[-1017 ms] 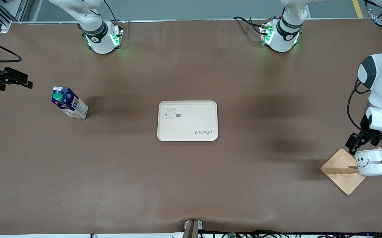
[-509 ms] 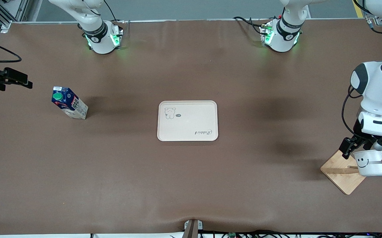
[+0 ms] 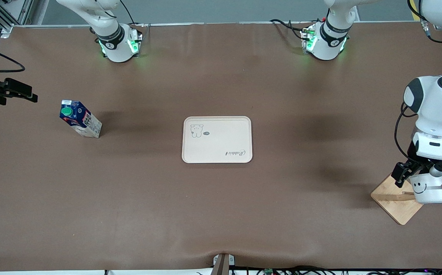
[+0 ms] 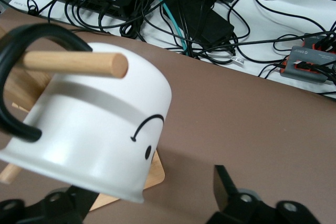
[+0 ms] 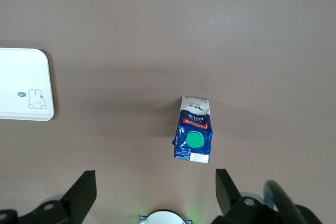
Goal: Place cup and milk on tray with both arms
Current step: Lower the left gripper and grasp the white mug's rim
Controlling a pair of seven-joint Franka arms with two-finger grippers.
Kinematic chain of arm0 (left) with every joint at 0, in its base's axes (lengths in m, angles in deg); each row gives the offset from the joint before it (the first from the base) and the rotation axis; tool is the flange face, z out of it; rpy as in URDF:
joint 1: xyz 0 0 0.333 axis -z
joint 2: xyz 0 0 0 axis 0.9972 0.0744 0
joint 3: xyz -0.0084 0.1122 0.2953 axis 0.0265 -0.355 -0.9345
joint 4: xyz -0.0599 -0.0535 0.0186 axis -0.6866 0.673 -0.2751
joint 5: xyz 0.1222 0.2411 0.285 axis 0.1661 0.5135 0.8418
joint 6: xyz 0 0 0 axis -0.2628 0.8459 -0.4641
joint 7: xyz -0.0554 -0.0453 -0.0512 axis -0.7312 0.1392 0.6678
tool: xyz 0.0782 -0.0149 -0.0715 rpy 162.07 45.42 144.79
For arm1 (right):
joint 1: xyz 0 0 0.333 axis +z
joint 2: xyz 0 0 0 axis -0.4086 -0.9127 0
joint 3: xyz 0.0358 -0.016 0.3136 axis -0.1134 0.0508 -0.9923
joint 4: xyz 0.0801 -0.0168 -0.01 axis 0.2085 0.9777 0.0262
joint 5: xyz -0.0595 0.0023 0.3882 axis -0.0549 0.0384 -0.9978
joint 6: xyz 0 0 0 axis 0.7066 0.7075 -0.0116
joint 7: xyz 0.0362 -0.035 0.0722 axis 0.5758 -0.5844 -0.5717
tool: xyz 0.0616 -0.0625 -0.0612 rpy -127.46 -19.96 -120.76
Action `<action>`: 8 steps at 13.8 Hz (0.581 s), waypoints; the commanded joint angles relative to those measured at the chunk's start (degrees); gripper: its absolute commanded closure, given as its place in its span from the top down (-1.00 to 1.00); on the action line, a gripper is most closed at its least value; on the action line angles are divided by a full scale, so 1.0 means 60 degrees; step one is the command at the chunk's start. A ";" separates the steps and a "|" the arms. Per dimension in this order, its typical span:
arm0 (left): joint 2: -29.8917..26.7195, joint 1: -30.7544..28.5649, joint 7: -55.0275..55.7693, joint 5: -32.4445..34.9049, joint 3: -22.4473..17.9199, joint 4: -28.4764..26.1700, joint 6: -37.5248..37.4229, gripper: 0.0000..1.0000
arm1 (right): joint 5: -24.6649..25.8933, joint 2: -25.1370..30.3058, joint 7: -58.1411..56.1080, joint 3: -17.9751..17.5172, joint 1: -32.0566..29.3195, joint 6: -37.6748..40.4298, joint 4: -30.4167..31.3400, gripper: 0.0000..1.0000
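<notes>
Nothing is on the tray [image 3: 217,139] yet, which lies bare mid-counter. The cup [image 3: 429,188] hangs on a wooden stand [image 3: 395,198] at the tray's 4 o'clock; the left claw [image 3: 421,173] straddles it, fingers apart. The milk [image 3: 80,118] stands at 9 o'clock; the right claw [image 5: 155,195] hovers above it, spread wide

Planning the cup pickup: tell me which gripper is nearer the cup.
Left. The left gripper is open right at the cup on its wooden stand; the right gripper waits above the table near the milk.
</notes>
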 commanded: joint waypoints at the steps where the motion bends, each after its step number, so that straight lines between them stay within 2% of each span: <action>1: 0.0253 -0.0134 -0.0199 0.0236 0.0027 0.0383 0.0098 0.65 | -0.0104 -0.0074 0.0125 -0.0020 -0.0037 0.0046 -0.0175 1.00; 5: 0.0312 -0.0119 -0.0272 0.0250 0.0027 0.0457 0.0098 -0.09 | -0.0118 -0.0074 0.0125 -0.0020 -0.0037 0.0031 -0.0175 1.00; 6: 0.0297 -0.0105 -0.0533 0.0279 0.0027 0.0457 0.0098 -0.22 | -0.0118 -0.0074 0.0125 -0.0020 -0.0037 0.0031 -0.0175 1.00; 8: 0.0282 -0.0105 -0.0930 0.0280 0.0042 0.0457 0.0098 -0.33 | -0.0104 -0.0074 0.0125 -0.0020 -0.0037 0.0031 -0.0175 1.00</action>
